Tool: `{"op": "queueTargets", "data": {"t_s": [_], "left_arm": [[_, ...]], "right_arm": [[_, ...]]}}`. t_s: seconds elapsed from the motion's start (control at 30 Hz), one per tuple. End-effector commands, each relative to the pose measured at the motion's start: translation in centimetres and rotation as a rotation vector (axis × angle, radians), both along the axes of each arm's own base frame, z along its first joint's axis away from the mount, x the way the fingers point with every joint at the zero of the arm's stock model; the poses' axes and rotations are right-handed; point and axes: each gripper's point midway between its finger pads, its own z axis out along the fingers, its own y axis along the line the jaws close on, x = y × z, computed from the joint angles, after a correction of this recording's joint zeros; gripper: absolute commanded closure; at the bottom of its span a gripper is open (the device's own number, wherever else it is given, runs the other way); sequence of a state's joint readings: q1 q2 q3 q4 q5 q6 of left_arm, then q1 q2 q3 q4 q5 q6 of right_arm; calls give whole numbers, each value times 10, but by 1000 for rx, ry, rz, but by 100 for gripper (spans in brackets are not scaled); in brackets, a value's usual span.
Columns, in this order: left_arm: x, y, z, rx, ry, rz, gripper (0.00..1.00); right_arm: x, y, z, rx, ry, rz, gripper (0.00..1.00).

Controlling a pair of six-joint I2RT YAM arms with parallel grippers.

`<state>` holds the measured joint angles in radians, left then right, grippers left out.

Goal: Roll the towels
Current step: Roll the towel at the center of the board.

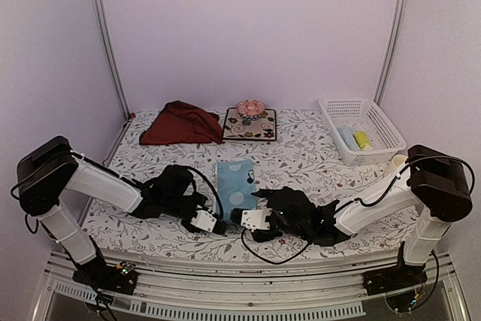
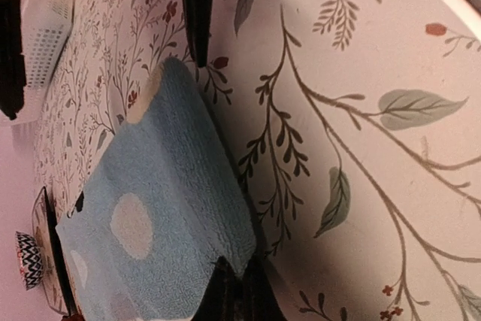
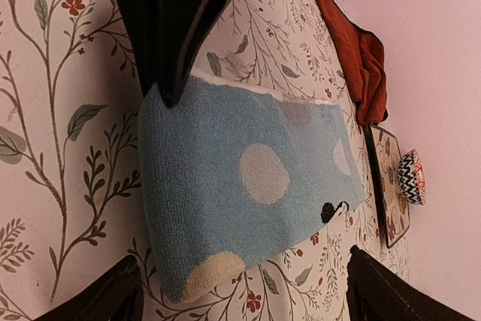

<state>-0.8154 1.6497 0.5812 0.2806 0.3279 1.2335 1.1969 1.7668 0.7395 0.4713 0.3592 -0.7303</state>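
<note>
The scene is lit softly from above, and a pink tint is seen everywhere. A dark shadow is thrown on the counter (image 2: 361, 186) beside the blue towel (image 2: 165, 208). The right fingers (image 3: 105, 302) are shown dark and slightly blurred.

The light blue dotted cloth towel (image 1: 235, 182) lies on the white floral table covering (image 1: 301, 157), just ahead of the left gripper (image 1: 219, 225) and, beside it, the right gripper (image 1: 240, 220).

Far edge: red towel (image 1: 180, 124), floral mat (image 1: 259, 131), white basket (image 1: 387, 131) stand in a row.
Mid counter (image 1: 301, 163): open right of blue towel (image 1: 235, 186).
</note>
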Motion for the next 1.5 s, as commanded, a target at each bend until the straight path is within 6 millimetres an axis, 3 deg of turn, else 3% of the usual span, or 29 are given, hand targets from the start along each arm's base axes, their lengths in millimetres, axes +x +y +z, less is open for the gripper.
{"op": "queueTargets", "data": {"t_s": [0.0,0.2,0.43,0.5,0.57,0.77,0.97,1.03,1.07,1.23,1.37,1.47], "left_arm": [[-21,1,11,-38,148,-52,100],[-25,3,20,-59,195,-75,100],[-24,4,24,-75,205,-80,100],[-23,4,25,-76,207,-80,100],[-23,4,24,-74,207,-80,100],[-24,4,24,-74,205,-82,100],[-22,5,23,-72,184,-78,100],[-21,6,22,-70,176,-76,99],[-19,6,22,-67,170,-72,95],[-5,15,19,-30,133,-12,54],[-4,24,26,-46,103,-13,36],[-8,26,37,-70,64,-37,30]], "right_arm": [[-15,13,4,15,-7,83,8],[-32,19,-13,-24,6,158,11],[-33,19,-33,-84,4,162,16],[-29,19,-36,-96,-5,145,24],[-24,19,-39,-108,-16,123,40],[-21,18,-39,-106,-31,106,55],[-25,19,-38,-100,-7,118,95],[-27,20,-40,-102,9,127,97],[-28,20,-42,-106,21,132,97],[-30,21,-49,-118,72,132,98],[-29,24,-47,-92,152,132,98],[-27,25,-47,-76,227,119,98]]}}
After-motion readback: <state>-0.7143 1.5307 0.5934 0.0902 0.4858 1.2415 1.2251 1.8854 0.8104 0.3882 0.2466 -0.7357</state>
